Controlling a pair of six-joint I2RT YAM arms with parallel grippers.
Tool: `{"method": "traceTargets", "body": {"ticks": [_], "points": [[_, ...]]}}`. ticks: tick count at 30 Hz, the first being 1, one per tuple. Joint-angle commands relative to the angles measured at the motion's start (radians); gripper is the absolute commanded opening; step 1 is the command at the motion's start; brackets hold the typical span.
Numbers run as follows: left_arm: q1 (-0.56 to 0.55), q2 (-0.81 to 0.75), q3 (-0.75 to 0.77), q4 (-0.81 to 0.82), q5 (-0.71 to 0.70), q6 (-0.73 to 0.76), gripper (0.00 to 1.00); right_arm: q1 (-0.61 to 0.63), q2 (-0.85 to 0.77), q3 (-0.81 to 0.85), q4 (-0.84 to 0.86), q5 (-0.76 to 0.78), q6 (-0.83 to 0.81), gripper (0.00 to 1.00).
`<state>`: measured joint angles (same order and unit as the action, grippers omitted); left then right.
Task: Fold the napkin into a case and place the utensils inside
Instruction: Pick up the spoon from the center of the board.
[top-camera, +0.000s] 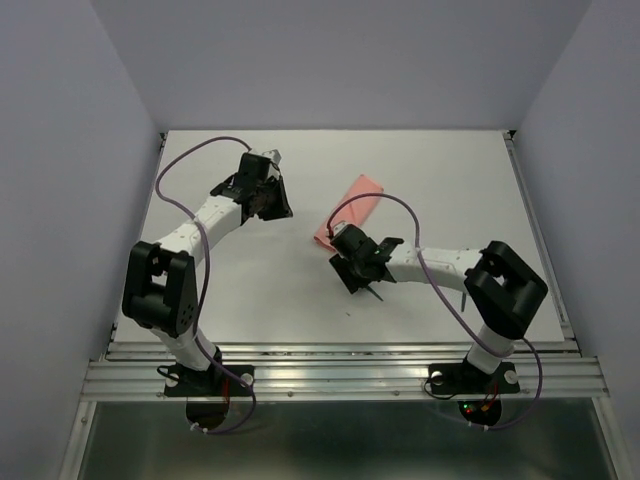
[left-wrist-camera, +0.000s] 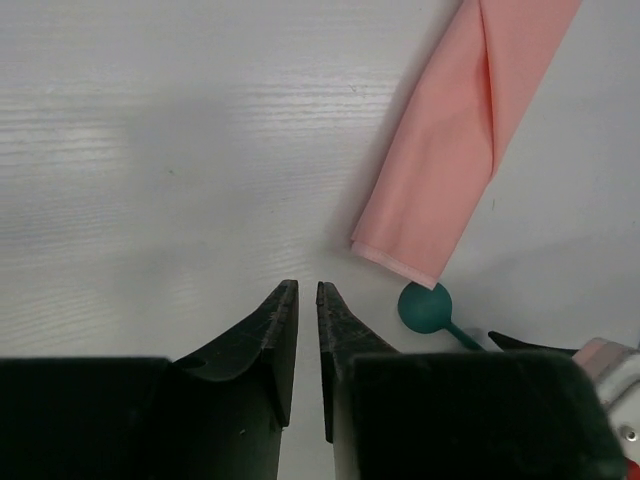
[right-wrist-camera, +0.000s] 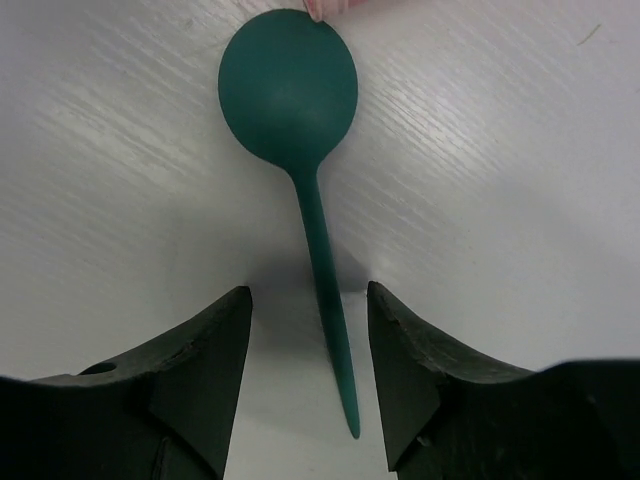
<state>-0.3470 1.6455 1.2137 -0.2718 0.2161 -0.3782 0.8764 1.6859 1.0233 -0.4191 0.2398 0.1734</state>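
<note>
- Lying on the white table (top-camera: 250, 300), around mid-table, the case (top-camera: 350, 208): a narrow salmon-pink strip, folded in layers.
- Case long axis, top view: diagonal, the near end toward the left, the far end toward the right and the back wall.
- Left wrist view: one fold edge runs down the length of the case. The cut end nearest the camera is squared off, with thin layered edges showing.
- Spoon (right-wrist-camera: 288, 85), dark teal, flat on the table just off the near end of the case. Its round bowl points toward the case. The bowl's far rim meets a pink corner at the top edge of the right wrist view.
- Spoon long axis: it lies roughly across the case's diagonal, with the handle running back toward the right arm and tapering to a thin tip.
- Right gripper (right-wrist-camera: 308, 292): jaws well apart, one finger on each side of the spoon handle, with bare table showing between each finger and the handle. It grips nothing.
- Left gripper (left-wrist-camera: 307, 300): jaws parted by only a narrow slit, nothing between them. It hangs over bare table to the left of the case, fingertips toward the case's near end and the spoon bowl.
- Purple cable (top-camera: 175, 175) loops off each arm.
</note>
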Motion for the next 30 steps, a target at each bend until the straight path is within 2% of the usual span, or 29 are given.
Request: {"method": "traceTargets", "body": {"ticks": [1, 2, 5, 6, 8, 9, 10, 14, 15, 16, 22, 24, 30], "points": [[-0.004, -0.084, -0.014, 0.008, -0.060, -0.001, 0.29, -0.007, 0.058, 0.064, 0.134, -0.005, 0.005, 0.55], [-0.004, -0.095, -0.017, 0.003, -0.082, -0.002, 0.31, -0.007, 0.069, 0.066, 0.144, -0.019, 0.003, 0.54], [0.002, -0.111, -0.019, -0.015, -0.122, 0.005, 0.31, -0.007, 0.095, 0.067, 0.184, -0.074, -0.018, 0.42], [0.005, -0.113, -0.019, -0.027, -0.127, 0.007, 0.31, -0.007, 0.098, 0.070, 0.192, -0.094, -0.026, 0.29], [0.014, -0.121, -0.020, -0.033, -0.136, 0.015, 0.31, 0.007, 0.094, 0.073, 0.200, -0.164, -0.049, 0.14], [0.019, -0.122, -0.020, -0.041, -0.136, 0.019, 0.31, 0.016, 0.090, 0.073, 0.206, -0.184, -0.058, 0.03], [0.023, -0.124, -0.020, -0.046, -0.135, 0.021, 0.31, 0.025, 0.087, 0.077, 0.206, -0.204, -0.077, 0.01], [0.029, -0.136, -0.031, -0.061, -0.138, 0.041, 0.32, 0.049, 0.071, 0.092, 0.203, -0.286, -0.100, 0.01], [0.029, -0.138, -0.039, -0.058, -0.126, 0.041, 0.37, 0.049, 0.060, 0.077, 0.232, -0.283, -0.100, 0.01], [0.029, -0.142, -0.060, -0.052, -0.071, 0.044, 0.41, 0.049, 0.049, 0.067, 0.247, -0.281, -0.104, 0.01], [0.029, -0.208, -0.178, 0.045, 0.210, 0.071, 0.49, 0.049, 0.003, 0.067, 0.270, -0.341, -0.104, 0.01], [0.029, -0.258, -0.204, 0.075, 0.209, 0.087, 0.49, 0.036, -0.020, 0.067, 0.270, -0.372, -0.098, 0.01], [0.029, -0.469, -0.313, 0.206, 0.198, 0.075, 0.59, -0.099, -0.058, 0.075, 0.283, -0.683, 0.004, 0.01]]}}
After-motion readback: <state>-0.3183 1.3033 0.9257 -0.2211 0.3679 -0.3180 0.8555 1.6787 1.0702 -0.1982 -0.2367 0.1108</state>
